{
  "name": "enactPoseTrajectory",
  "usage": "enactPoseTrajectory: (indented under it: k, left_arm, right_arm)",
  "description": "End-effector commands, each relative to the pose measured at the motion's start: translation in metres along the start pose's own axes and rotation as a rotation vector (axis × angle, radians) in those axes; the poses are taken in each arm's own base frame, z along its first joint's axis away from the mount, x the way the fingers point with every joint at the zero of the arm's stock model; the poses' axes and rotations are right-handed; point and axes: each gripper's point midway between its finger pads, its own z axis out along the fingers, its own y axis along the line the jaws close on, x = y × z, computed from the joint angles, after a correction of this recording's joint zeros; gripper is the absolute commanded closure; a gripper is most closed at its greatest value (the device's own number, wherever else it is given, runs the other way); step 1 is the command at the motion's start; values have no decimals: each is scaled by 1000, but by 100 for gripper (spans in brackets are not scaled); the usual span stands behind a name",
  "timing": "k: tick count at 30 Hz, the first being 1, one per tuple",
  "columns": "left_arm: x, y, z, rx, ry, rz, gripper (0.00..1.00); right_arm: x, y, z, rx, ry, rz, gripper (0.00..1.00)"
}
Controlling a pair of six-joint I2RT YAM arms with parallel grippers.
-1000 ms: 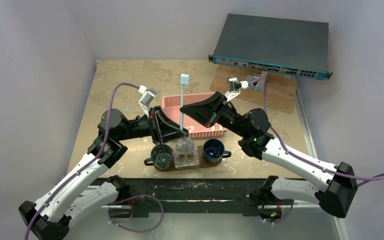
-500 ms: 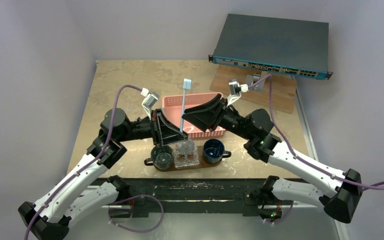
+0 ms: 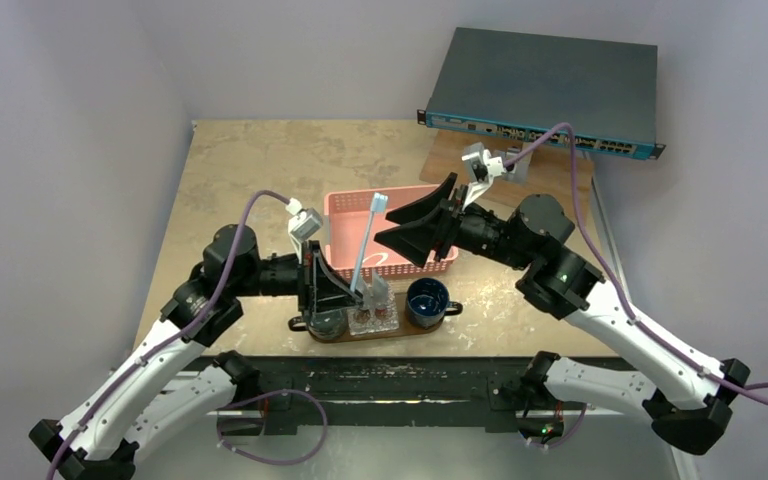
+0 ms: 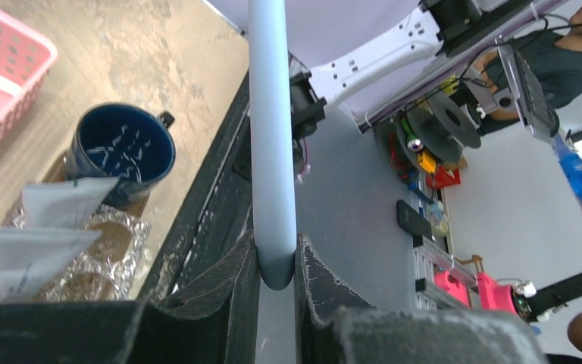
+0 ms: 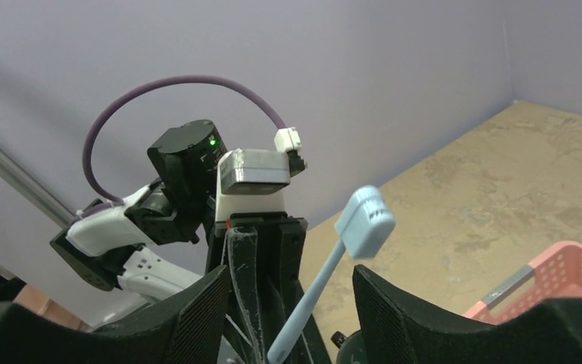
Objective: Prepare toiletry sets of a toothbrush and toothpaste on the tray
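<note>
From my remote seat, the biggest thing in view is the mottled tan table [image 3: 250, 160], with a flat teal network switch [image 3: 545, 80] propped at its far right corner. The markings on its port strip are too small for me to read. The pink perforated basket [image 3: 345, 205] sits mid-table. Just nearer to the arms, the dark brown tray [image 3: 390, 334] lies crosswise. It carries a dark glassy cup [image 3: 322, 316] at its left end, a blue mug [image 3: 427, 301] at its right, and a cut-glass holder [image 3: 375, 318] between them. The left gripper [image 4: 276, 262] is clamped on the bottom end of the toothbrush [image 3: 364, 250] and holds it in the air over the tray, above the gap between the cup and the glass holder. The toothbrush is a slim, plain light blue-grey stick, and its small pale head is uppermost and leaning towards the basket. The right gripper [image 3: 406, 223] hangs over the basket with its fingers spread apart. The brush head is just in front of them, and I see no contact. Two toothpaste tubes [image 4: 67, 202] stand in the glass holder, flat and grey-white with their crimped ends up. One has faint print low on its face that I cannot make out. I can find no brand name on the brush handle.
</note>
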Motion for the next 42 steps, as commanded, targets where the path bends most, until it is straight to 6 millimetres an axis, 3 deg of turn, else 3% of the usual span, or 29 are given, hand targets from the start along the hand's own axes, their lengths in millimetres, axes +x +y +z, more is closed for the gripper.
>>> enactPoseTrajectory:
  k: [1,9,14,19,26,42]
  left_arm:
    - [15,-15,-14,32,83,66,100]
    - [29,-31,-31,57,153,107,100]
    - [39,-35,-37,78,196,105,100]
    - [46,-37,-41,92,233,102,100]
    - [54,-36,-44,90,264,103,100]
    - [60,-32,-46,77,290,104,100]
  right_arm:
    - [0,-2,-16,26,94,-98,36]
    - [-5,-1,-22,41,192,-141,25]
    - [-5,13,-22,-31,233,-127,24]
    - [5,36,-18,-185,303,-49,23]
    - [23,37,-15,-246,388,9,24]
    - [39,34,-13,-269,454,50,59]
